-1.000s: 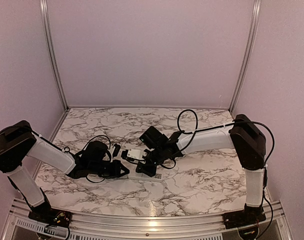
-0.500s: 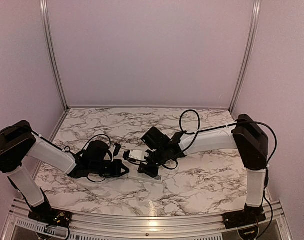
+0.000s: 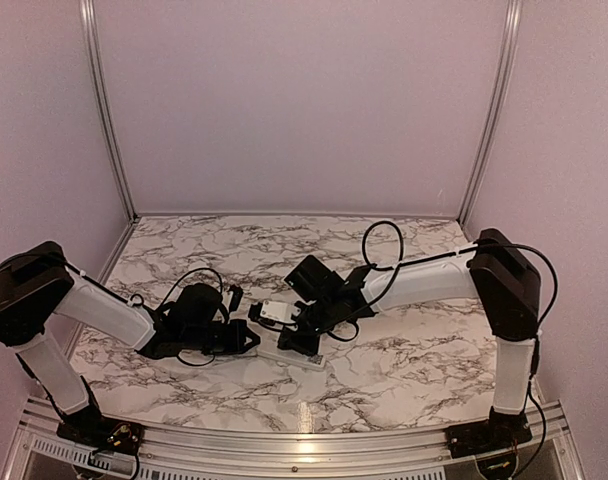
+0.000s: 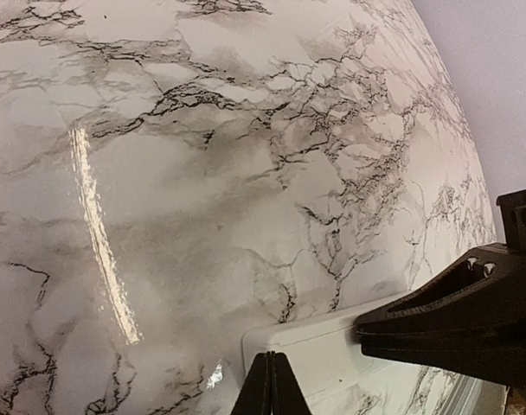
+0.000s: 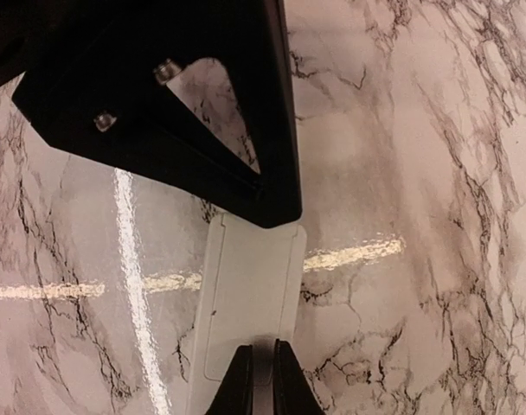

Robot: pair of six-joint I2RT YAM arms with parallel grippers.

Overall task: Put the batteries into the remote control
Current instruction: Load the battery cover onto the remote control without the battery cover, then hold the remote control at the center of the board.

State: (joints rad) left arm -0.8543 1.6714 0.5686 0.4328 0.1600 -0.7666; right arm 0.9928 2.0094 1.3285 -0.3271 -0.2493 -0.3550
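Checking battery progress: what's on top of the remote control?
The left end effector and the right end effector sit over opposite ends of the remote control. No batteries show; they hide part of it.

Glossy white table (image 3: pixel 414 372) veined in grey; the remote control (image 5: pixel 246 303) lies flat on it, directly under the right gripper (image 5: pixel 263 379), at the left gripper (image 4: pixel 269 385) tips

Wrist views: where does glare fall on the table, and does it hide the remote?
Left wrist view: one bright streak runs down the table, left of the remote, which is clear of it. Right wrist view: two streaks cross on the table; the level one meets the remote on both sides, yet its surface shows no glare.
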